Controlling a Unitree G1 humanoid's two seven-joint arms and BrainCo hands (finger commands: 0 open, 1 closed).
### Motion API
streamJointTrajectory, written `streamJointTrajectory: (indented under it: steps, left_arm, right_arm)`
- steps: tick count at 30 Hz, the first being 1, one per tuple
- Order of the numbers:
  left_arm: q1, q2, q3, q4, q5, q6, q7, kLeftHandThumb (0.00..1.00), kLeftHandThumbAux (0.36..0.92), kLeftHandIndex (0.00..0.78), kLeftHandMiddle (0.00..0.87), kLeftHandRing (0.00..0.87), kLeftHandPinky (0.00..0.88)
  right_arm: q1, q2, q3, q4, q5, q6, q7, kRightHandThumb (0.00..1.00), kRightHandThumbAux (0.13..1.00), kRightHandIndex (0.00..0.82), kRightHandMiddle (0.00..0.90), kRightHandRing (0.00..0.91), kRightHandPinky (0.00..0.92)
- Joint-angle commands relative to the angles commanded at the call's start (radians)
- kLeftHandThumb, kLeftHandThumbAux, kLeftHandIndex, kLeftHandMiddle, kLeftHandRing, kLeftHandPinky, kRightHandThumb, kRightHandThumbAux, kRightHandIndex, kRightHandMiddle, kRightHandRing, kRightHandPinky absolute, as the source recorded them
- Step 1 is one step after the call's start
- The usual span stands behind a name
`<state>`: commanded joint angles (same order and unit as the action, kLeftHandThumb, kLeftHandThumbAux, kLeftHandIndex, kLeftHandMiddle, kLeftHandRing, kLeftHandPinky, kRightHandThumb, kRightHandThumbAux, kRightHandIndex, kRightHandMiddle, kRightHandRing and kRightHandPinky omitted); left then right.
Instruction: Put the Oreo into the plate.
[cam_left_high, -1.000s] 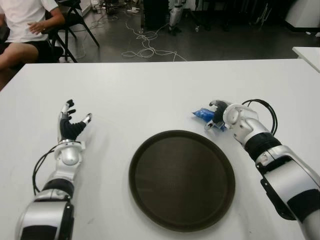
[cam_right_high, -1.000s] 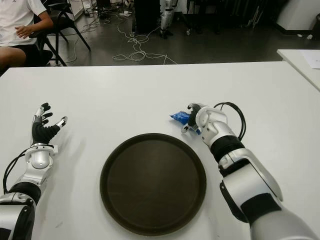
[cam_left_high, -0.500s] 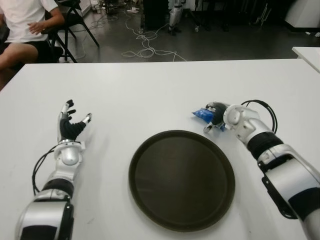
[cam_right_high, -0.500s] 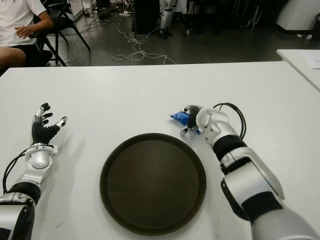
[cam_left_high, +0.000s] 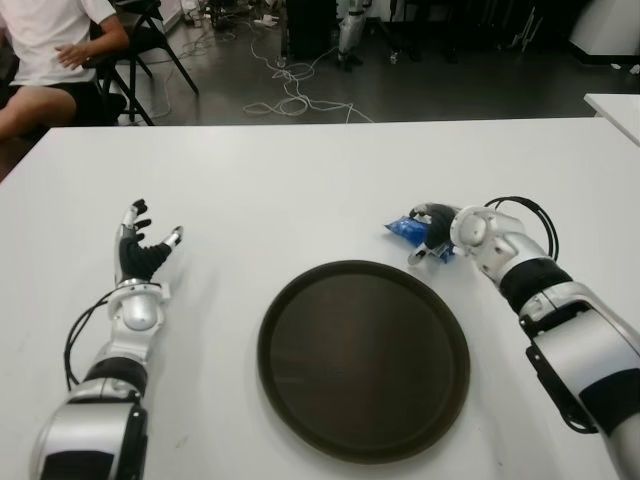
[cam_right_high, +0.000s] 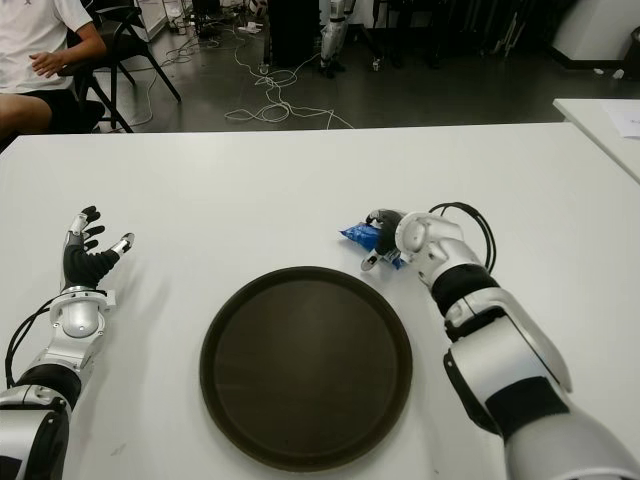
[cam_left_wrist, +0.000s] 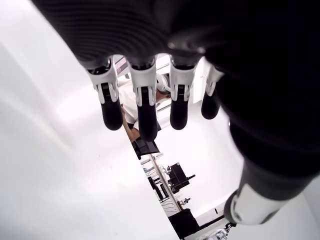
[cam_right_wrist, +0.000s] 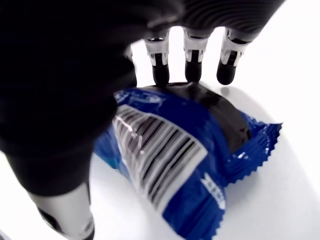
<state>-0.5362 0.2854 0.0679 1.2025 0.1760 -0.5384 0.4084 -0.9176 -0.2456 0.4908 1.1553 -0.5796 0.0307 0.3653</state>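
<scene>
The small blue foil Oreo packet (cam_right_wrist: 190, 150) lay on the white tabletop (cam_left_high: 300, 180), just beyond the far-right rim of the round dark-brown plate (cam_left_high: 364, 360), not yet in it. The robot's right hand (cam_left_high: 436, 232) sat over the packet w/ fingers (cam_right_wrist: 192, 57) curled down; in the wrist view 3 fingertips touched the packet's far edge and the thumb side came in from the near side. Grip looked like it was closing, not firm; packet seemed flat on the table, so I'd call the hand half-closed around it, not holding.

Left hand (cam_left_high: 140, 250) showed well to the plate's left, fingers spread, nothing in it, idle.

Step in hand, as I judged: secure the grasp. To do it well: pinch across the packet's thick middle where the biscuit is, not the crimped foil end, which would slip. Press thumb under/against near side so the wrapper doesn't skate away on the smooth top. Lift straight up only once firm, then a short carry toward plate centre, release low.

A person in a white shirt (cam_left_high: 45, 40) sat far left behind the table.
</scene>
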Motion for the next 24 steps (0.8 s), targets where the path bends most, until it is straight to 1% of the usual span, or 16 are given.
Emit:
streamJointTrajectory:
  steps: [2,6,10,15,22,24]
  left_arm:
    - [0.0,0.001,-0.002,0.0,0.003,0.001,0.002,0.095,0.735,0.102,0.145,0.148,0.149]
    - [0.0,0.003,-0.005,0.0,0.006,0.003,0.001,0.093,0.728,0.101,0.148,0.152,0.15]
    - [-0.001,0.003,-0.004,0.001,0.005,0.008,0.001,0.094,0.723,0.102,0.147,0.154,0.155]
    - [0.0,0.004,-0.006,0.0,0.006,0.008,0.003,0.1,0.718,0.1,0.14,0.142,0.135]
    - [0.002,0.007,-0.008,-0.003,0.01,0.007,0.0,0.091,0.724,0.1,0.148,0.148,0.137]
    - [0.002,0.007,-0.007,-0.004,0.008,0.004,-0.004,0.101,0.727,0.095,0.147,0.147,0.137]
  right_arm:
    - [-0.011,0.004,0.007,-0.002,-0.005,0.0,0.017,0.0,0.819,0.047,0.054,0.008,0.0]
    - [-0.011,0.0,0.009,0.004,-0.004,-0.008,0.028,0.0,0.805,0.037,0.046,0.002,0.0]
    - [-0.02,0.008,0.007,0.01,-0.001,0.013,0.033,0.0,0.797,0.027,0.037,0.0,0.0]
    - [-0.029,0.017,0.003,0.029,0.001,0.033,0.03,0.0,0.791,0.029,0.036,0.0,0.0]
    - [-0.037,0.016,0.0,0.041,0.006,0.019,0.043,0.0,0.79,0.043,0.048,0.008,0.0]
    - [-0.038,0.015,0.0,0.041,0.005,0.015,0.043,0.0,0.803,0.048,0.049,0.01,0.0]
